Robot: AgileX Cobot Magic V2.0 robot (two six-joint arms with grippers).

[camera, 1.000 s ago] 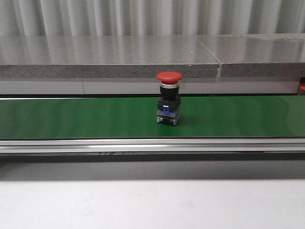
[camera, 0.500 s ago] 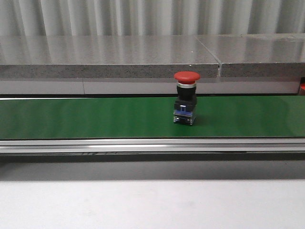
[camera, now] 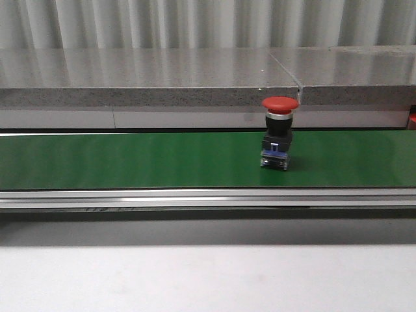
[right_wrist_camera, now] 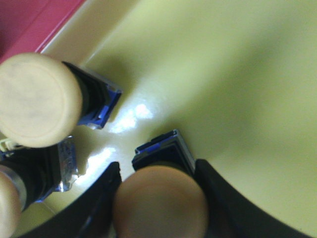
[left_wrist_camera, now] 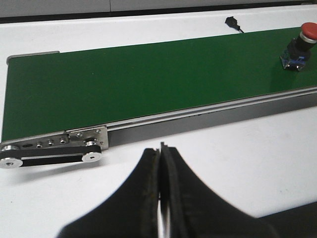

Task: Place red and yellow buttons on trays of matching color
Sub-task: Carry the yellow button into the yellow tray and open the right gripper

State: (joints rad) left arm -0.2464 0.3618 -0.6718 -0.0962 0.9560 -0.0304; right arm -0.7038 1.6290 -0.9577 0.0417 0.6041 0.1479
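Right gripper (right_wrist_camera: 158, 198): jaws set either side of a yellow button (right_wrist_camera: 159, 206), closed about its cap or just beneath; contact looks snug, taken as gripping. Base of that button at or just above the floor of the yellow tray (right_wrist_camera: 237, 74); touching or not, cannot tell. Second yellow button (right_wrist_camera: 37, 99) upright just beside it in the same tray; a third, partly seen at the frame edge, near both. Strip of red tray (right_wrist_camera: 29, 25) past the yellow rim.

Left gripper (left_wrist_camera: 161, 198): fingers pressed together, holding nothing, above white table (left_wrist_camera: 237, 163), well apart from the belt end.

Red button (camera: 278, 133): upright on green conveyor belt (camera: 130, 159), right of centre in front view.

Handling, judged: rigid plastic, light, top-heavy under the mushroom cap; smooth cap likely slippery. Best hold across the black neck below the cap, jaws level, to avoid tipping.
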